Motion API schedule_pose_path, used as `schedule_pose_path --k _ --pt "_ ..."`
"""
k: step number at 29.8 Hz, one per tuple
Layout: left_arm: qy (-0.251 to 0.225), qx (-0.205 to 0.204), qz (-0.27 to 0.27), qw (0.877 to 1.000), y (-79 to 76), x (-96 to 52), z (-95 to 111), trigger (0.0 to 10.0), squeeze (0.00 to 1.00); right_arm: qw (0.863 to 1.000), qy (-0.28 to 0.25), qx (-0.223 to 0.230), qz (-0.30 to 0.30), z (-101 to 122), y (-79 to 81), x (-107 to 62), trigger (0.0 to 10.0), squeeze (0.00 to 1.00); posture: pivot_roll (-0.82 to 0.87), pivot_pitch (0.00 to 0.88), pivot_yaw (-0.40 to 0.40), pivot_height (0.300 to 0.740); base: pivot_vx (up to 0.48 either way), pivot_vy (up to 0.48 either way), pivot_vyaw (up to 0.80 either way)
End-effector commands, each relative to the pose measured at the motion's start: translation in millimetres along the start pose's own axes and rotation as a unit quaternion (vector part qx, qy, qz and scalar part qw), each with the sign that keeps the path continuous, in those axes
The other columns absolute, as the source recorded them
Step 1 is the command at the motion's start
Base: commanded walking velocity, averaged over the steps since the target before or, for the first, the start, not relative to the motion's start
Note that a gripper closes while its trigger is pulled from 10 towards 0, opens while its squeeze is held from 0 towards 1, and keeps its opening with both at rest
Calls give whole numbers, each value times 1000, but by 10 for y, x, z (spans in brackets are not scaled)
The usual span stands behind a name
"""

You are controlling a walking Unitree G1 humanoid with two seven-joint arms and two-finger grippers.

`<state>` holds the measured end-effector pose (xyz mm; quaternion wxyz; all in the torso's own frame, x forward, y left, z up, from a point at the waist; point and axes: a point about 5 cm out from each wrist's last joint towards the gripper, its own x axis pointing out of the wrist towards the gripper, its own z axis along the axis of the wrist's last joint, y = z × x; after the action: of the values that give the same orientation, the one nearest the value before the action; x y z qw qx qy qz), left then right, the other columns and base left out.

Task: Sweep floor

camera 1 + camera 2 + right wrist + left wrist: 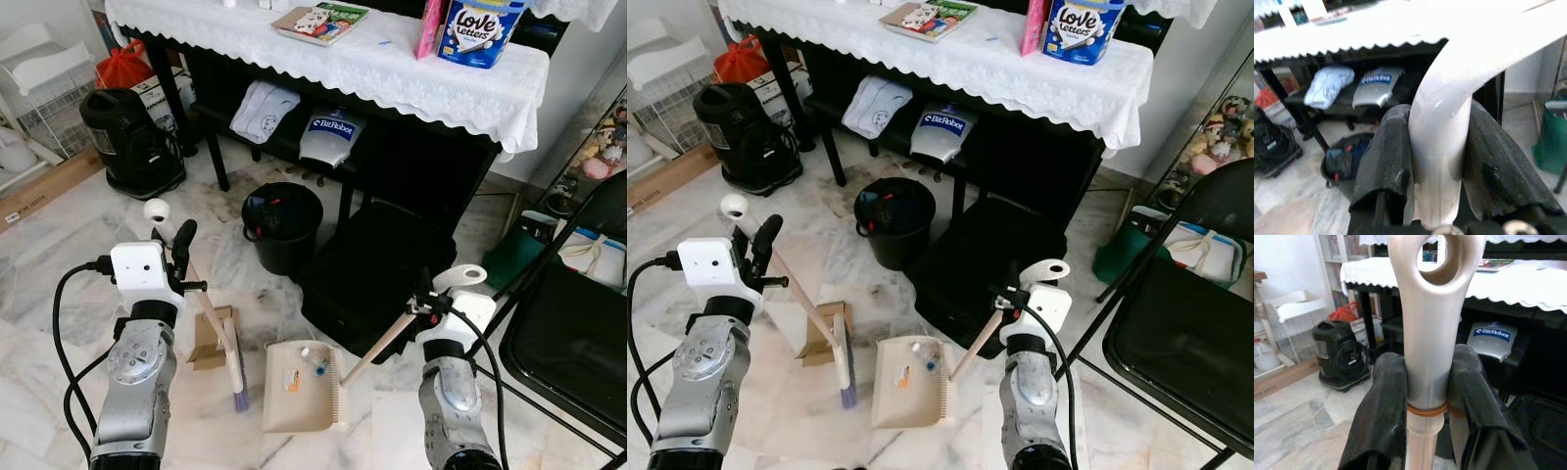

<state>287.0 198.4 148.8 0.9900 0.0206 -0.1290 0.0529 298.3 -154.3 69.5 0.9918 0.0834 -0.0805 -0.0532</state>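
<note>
Eye views: left gripper point(174, 257) clamps broom point(211, 328) handle, bristles on marble floor point(59, 284) below-right of it. Right gripper point(423, 301) clamps dustpan point(299, 389) handle; pan lies down-left of it w/ scraps point(306, 367) inside. Wrist views: black fingers point(1382, 416) pinch each handle.

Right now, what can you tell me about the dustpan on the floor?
The dustpan is a cream, plastic-looking scoop lying flat on the marble floor, with a comb-like toothed edge on one side. A few small scraps, orange, blue and clear, lie inside it. Its long pale handle slants up to the right pincer, which is shut on its curved top end. The brush head rests just beside it.
</note>
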Motion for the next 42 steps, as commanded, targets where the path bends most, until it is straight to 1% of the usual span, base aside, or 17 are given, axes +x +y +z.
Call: schedule_pose_path --k 1,2,3,5,6,11,15,17,20,25,30,34,37,42 --pt "-20 13 1 1000 1 -4 40 10000 0 999 -36 17 -1 150 28 77 10000 0 8 95 -10 740 0 0 0" --pt "-19 14 -3 1000 -30 -18 22 10000 0 999 -43 17 0 188 33 96 10000 0 4 86 -11 740 0 0 0" --pt "-19 12 -9 1000 -101 -36 -9 10000 0 998 -56 18 4 265 39 134 10000 0 -3 62 -11 740 0 0 0" --pt "-19 12 -9 1000 -101 -36 -9 10000 0 998 -56 18 4 265 39 134 10000 0 -3 62 -11 740 0 0 0" --pt "-19 7 -10 1000 -143 -32 -36 10000 0 997 -68 19 7 330 38 163 10000 0 -9 38 -11 740 0 0 0" --pt "-14 8 -14 1000 -169 -2 -108 10000 0 997 -80 19 9 408 42 197 10000 0 -28 0 -5 740 0 0 0" --pt "-9 10 -16 1000 -195 41 -168 10000 0 997 -76 13 8 400 49 197 10000 0 -38 0 0 740 0 0 0" --pt "-16 16 -24 999 -223 75 -162 10000 0 997 -74 14 7 412 43 195 10000 0 -36 0 6 740 0 0 0" --pt "-18 20 -28 999 -226 88 -152 10000 0 997 -76 13 5 421 44 200 10000 0 -36 0 14 740 0 0 0" --pt "-17 34 -39 999 -223 58 -183 10000 0 997 -79 11 -2 437 37 204 10000 0 -37 0 25 740 0 0 0" --pt "-18 32 -35 999 -218 51 -198 10000 0 997 -79 10 0 450 51 197 10000 0 -28 0 25 740 0 0 0" --pt "-22 26 -29 999 -236 60 -187 10000 0 997 -79 9 12 439 88 178 10000 0 -22 0 23 740 0 0 697" --pt "-30 22 -37 999 -277 59 -153 10000 0 997 -80 4 15 450 109 157 10000 0 -14 0 23 740 0 0 769" --pt "-37 16 -30 999 -283 90 -126 10000 0 997 -81 3 16 474 104 169 10000 0 -9 0 10 740 0 0 769"
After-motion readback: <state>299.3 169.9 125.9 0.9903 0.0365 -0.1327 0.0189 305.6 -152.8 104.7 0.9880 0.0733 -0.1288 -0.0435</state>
